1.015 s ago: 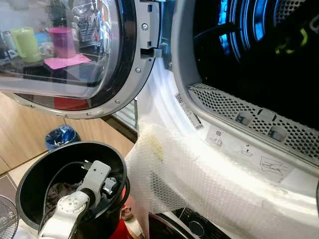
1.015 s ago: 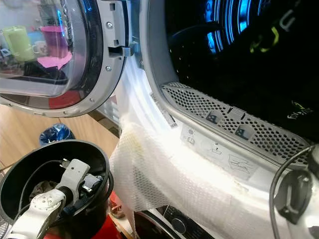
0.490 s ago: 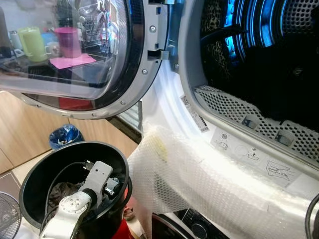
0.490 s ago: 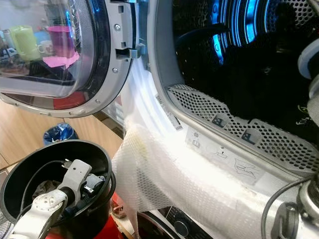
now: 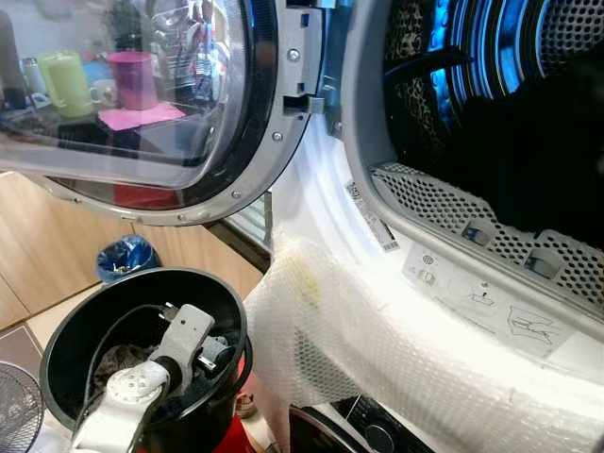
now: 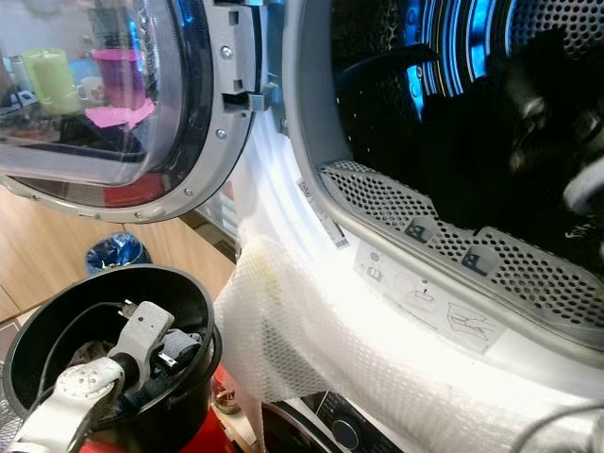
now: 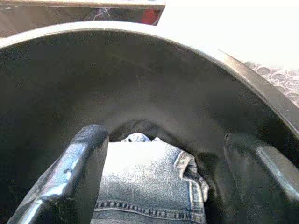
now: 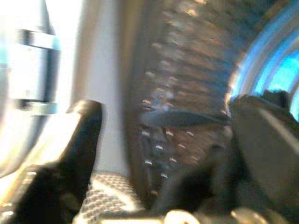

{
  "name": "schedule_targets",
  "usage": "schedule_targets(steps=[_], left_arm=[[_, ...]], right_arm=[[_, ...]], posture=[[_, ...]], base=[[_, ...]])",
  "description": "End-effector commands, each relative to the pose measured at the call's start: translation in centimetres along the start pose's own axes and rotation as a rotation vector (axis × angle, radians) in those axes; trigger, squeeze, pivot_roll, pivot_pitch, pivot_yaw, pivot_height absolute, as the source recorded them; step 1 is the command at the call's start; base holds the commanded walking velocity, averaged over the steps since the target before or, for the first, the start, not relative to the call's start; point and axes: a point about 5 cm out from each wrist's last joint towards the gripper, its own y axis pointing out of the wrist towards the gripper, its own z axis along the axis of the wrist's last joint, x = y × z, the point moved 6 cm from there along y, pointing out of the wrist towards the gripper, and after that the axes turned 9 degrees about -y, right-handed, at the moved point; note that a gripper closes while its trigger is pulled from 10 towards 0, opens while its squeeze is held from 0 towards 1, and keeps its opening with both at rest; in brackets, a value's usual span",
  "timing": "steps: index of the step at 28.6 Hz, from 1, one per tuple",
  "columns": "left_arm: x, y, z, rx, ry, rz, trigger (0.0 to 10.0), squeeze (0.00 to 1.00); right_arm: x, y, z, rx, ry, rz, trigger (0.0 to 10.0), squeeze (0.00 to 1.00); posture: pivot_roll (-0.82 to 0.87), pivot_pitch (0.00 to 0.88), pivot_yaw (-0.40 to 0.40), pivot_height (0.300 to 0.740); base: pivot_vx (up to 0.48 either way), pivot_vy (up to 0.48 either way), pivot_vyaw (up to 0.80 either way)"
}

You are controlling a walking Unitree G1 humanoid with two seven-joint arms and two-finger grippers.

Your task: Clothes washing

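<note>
A washing machine drum point(image 5: 491, 113) stands open in front of me, lit blue inside, with its round glass door point(image 5: 142, 94) swung out to the left. A dark garment point(image 6: 472, 142) lies in the drum mouth. My right arm point(image 6: 576, 142) reaches into the drum, blurred; my right gripper point(image 8: 161, 121) has its fingers spread wide before the perforated drum wall. Down at the left stands a black bucket point(image 5: 57, 330). My left gripper point(image 7: 163, 140) is inside it, open, just above blue jeans point(image 7: 145, 182) at the bottom.
Bubble wrap point(image 5: 377, 359) hangs over the machine's front below the drum. A blue bin point(image 5: 123, 257) sits on the floor by wooden cabinets. A fan point(image 5: 14, 406) is at the lower left. A lower machine's control knob point(image 5: 377, 436) shows under the wrap.
My right arm has moved down and across into the drum. The camera has shifted a little. The left arm stays in the bucket.
</note>
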Motion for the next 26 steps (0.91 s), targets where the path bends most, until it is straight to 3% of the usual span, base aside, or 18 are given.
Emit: schedule_targets(steps=[1,2,4,7,9,12,14,19,21,23,26], left_arm=[[0.0,-0.1,1.1,0.040,0.003,-0.019,10.0,0.00],[-0.2,-0.2,1.6,0.062,0.003,-0.020,10.0,0.00],[-0.2,-0.3,1.9,0.073,0.003,-0.027,10.0,0.00],[0.2,-0.3,2.1,0.076,0.011,-0.067,10.0,0.00],[1.1,-0.5,2.1,0.072,0.020,-0.125,10.0,0.00],[1.7,-0.6,2.3,0.074,0.031,-0.168,10.0,0.00],[2.3,-0.7,2.8,0.083,0.033,-0.227,10.0,0.00],[3.4,-0.8,3.0,0.082,0.029,-0.303,10.0,0.00],[3.6,-0.8,3.1,0.081,0.029,-0.316,10.0,0.00],[4.1,-0.8,3.1,0.074,0.031,-0.350,10.0,0.00],[5.4,-1.3,2.8,0.025,0.069,-0.465,10.0,0.00]], right_arm=[[-1.6,-0.9,2.1,0.125,-0.001,0.101,10.0,0.00],[-3.1,-1.6,3.6,0.233,0.043,0.179,10.0,0.00],[-4.0,-2.0,4.4,0.288,0.068,0.234,10.0,0.00],[-6.0,-2.6,5.0,0.342,0.099,0.334,10.0,0.00],[-8.7,-3.4,5.4,0.394,0.167,0.470,10.0,0.00],[-10.0,-3.8,5.5,0.413,0.221,0.527,10.0,0.00],[-11.7,-4.6,6.2,0.468,0.329,0.592,10.0,0.00],[-11.6,-6.2,10.6,0.761,0.565,0.668,10.0,0.00],[-11.7,-6.4,10.2,0.748,0.580,0.680,10.0,0.00],[-11.8,-6.7,8.8,0.702,0.653,0.683,10.0,0.00],[-14.1,-7.2,4.3,0.476,0.754,0.715,10.0,0.00]], posture=[[0.14,0.053,-0.046,0.740],[0.14,0.053,-0.045,0.740],[0.14,0.053,-0.045,0.740],[0.15,0.053,-0.044,0.740],[0.15,0.056,-0.044,0.740],[0.14,0.059,-0.046,0.740],[0.14,0.060,-0.042,0.740],[0.13,0.059,-0.037,0.740],[0.13,0.057,-0.038,0.740],[0.13,0.057,-0.039,0.740],[0.13,0.056,-0.039,0.740]], base=[[0.000,0.000,0.00],[0.000,0.000,0.00],[0.000,0.000,0.00],[0.000,0.000,0.00],[0.000,0.000,0.00],[0.000,0.000,0.00],[0.000,0.000,0.00],[0.000,0.000,0.00],[0.000,0.000,0.00],[0.000,0.000,0.00],[0.000,0.000,0.00]])
